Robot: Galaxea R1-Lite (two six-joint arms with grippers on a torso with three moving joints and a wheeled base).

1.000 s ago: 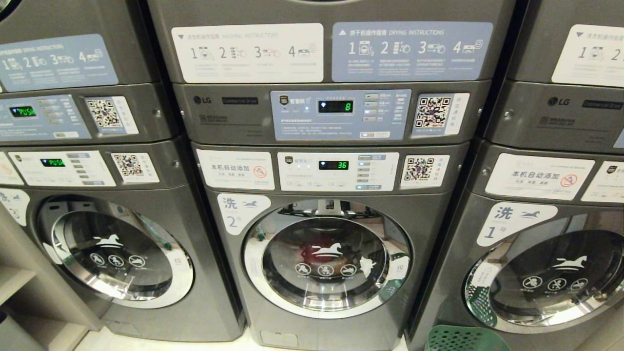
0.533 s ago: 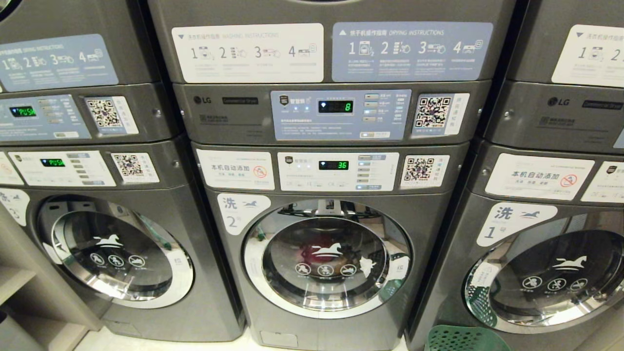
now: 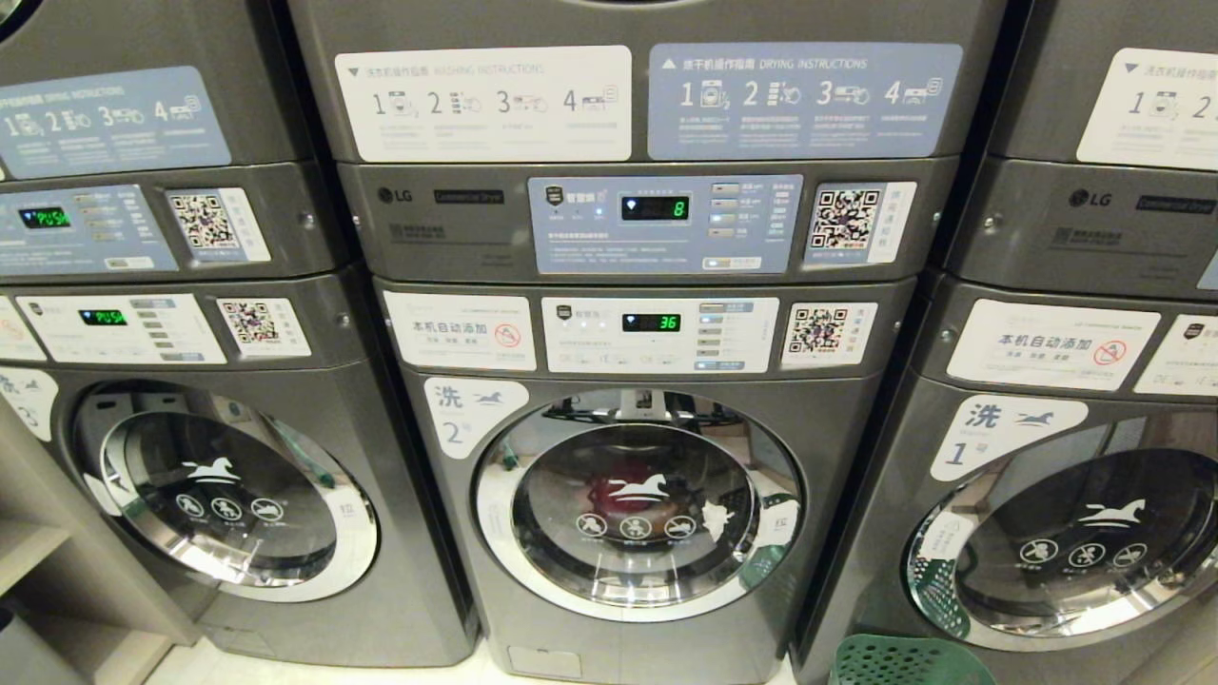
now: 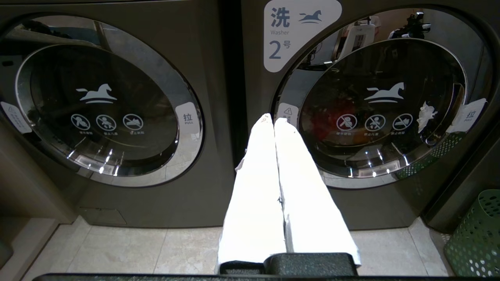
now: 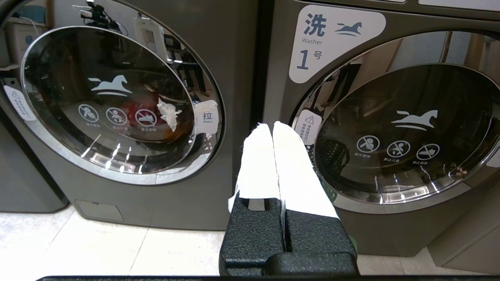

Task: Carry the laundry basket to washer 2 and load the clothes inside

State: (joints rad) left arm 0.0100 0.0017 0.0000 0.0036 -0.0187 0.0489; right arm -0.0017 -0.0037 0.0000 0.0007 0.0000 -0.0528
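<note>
Washer 2 (image 3: 639,636) stands straight ahead, its round glass door (image 3: 638,504) closed. Through that glass I see red and orange clothes (image 3: 609,495), which also show in the wrist views (image 4: 338,113) (image 5: 131,111). The green perforated laundry basket (image 3: 909,661) stands on the floor at the lower right, in front of washer 1; its wall (image 4: 474,234) shows in the left wrist view. My left gripper (image 4: 273,119) is shut and empty, pointing at washer 2's left edge (image 4: 254,58). My right gripper (image 5: 272,125) is shut and empty, between washer 2's door (image 5: 117,101) and washer 1. Neither arm shows in the head view.
Washer 1 (image 3: 1047,514) is on the right and a third like washer (image 3: 228,495) on the left, with dryer panels (image 3: 657,224) stacked above. A shelf unit (image 3: 38,561) stands at the far left. Pale floor tiles (image 4: 156,249) run in front of the machines.
</note>
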